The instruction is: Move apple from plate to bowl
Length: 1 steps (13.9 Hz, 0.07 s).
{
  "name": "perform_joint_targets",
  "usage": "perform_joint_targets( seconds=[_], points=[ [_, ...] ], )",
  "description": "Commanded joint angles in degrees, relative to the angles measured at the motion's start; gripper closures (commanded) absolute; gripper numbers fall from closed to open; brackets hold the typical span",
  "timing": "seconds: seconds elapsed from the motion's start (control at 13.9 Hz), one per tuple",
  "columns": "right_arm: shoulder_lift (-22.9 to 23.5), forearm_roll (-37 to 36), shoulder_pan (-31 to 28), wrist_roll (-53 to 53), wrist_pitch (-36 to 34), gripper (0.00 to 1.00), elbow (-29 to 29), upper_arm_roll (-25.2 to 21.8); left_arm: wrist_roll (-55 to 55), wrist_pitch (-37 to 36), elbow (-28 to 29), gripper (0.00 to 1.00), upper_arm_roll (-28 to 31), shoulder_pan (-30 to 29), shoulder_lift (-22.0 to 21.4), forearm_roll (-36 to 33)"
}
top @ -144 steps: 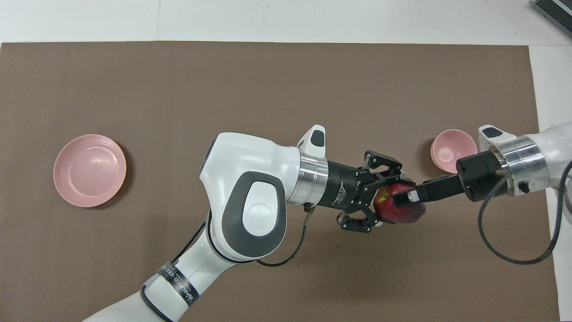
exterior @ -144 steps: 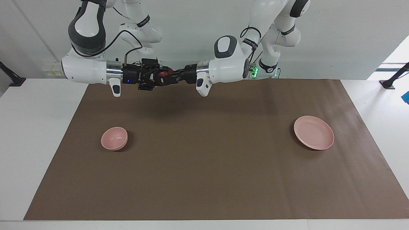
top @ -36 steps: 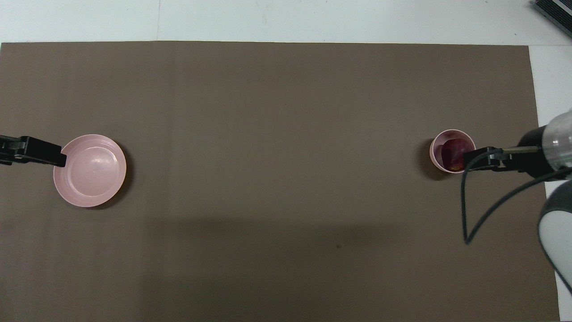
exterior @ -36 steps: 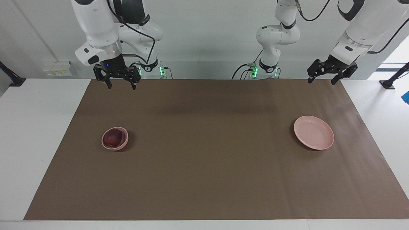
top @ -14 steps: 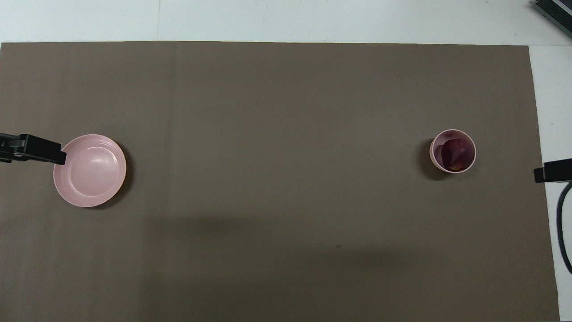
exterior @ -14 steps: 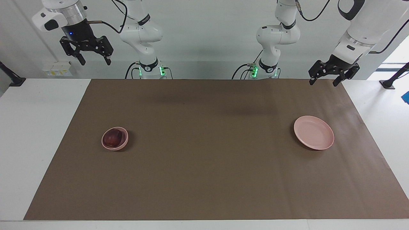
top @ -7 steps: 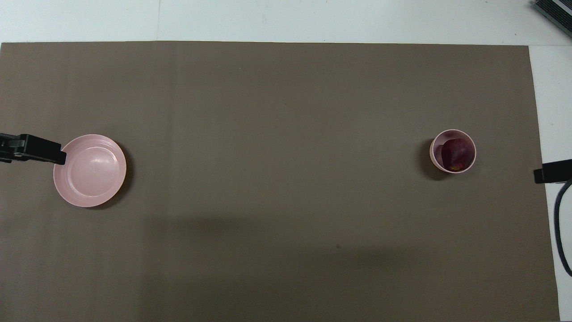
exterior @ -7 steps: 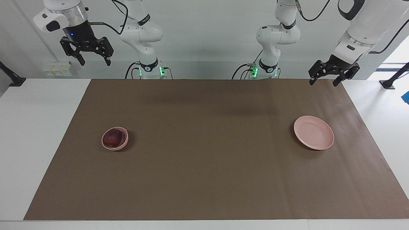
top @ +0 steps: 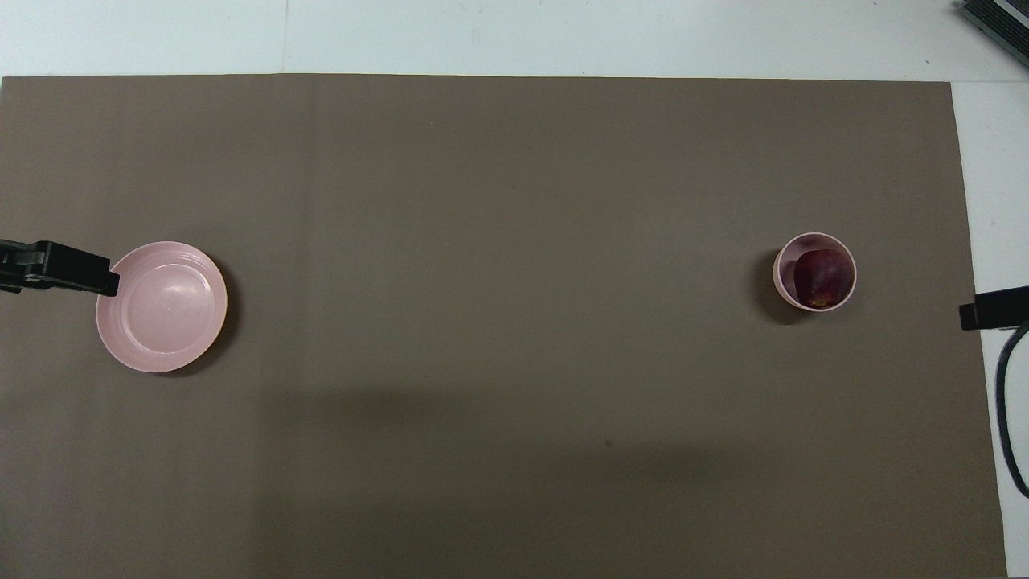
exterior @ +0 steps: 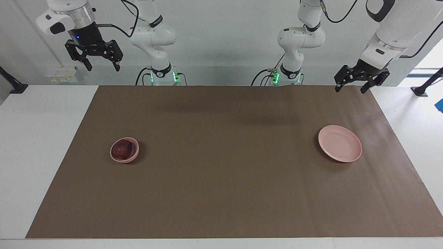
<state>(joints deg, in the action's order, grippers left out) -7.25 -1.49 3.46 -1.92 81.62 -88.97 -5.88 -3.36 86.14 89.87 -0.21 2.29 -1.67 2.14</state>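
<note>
The dark red apple [exterior: 121, 149] [top: 820, 276] lies in the small pink bowl [exterior: 134, 153] [top: 780, 269] toward the right arm's end of the table. The wide pink plate [exterior: 340, 143] [top: 165, 310] is bare toward the left arm's end. My right gripper [exterior: 102, 65] is open and empty, raised high near its base, over the table's edge. My left gripper [exterior: 352, 89] is open and empty, raised over the mat's left edge, beside the plate. In the overhead view only a fingertip of each shows, the left one [top: 60, 269] and the right one [top: 993, 307].
A brown mat [exterior: 228, 173] covers most of the white table [exterior: 41, 138]. A black cable [top: 1005, 418] hangs from the right arm at the view's edge. A dark object [top: 997, 20] lies at the table's corner farthest from the robots.
The apple went from both grippers' handover in the air into the bowl. Both arms drew back and up. In the last second hardly anything has moved.
</note>
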Motion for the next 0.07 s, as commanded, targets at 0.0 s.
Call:
perform_joint_targets(
  seconds=[0.0],
  points=[
    [-0.83, -0.09, -0.12, -1.69, 0.74, 0.0, -1.2, 0.17, -0.59, 0.16, 0.4, 0.0, 0.56, 0.52, -0.7, -0.47]
  ],
)
